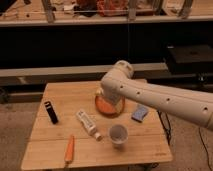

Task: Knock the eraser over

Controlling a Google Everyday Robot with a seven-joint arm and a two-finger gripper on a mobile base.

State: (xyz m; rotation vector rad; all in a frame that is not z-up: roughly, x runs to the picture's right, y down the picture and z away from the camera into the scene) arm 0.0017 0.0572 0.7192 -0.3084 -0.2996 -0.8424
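The eraser (pixel 51 112) stands upright near the left edge of the counter (pixel 65 92), so a sideways push near its top should tip it. The pincer (pixel 105 95) hangs at the arm's end over the orange bowl (pixel 110 107), well apart from the eraser; I cannot tell whether it is open or closed. The white tube (pixel 87 123) lies near the path between them, so a low sweep might catch it
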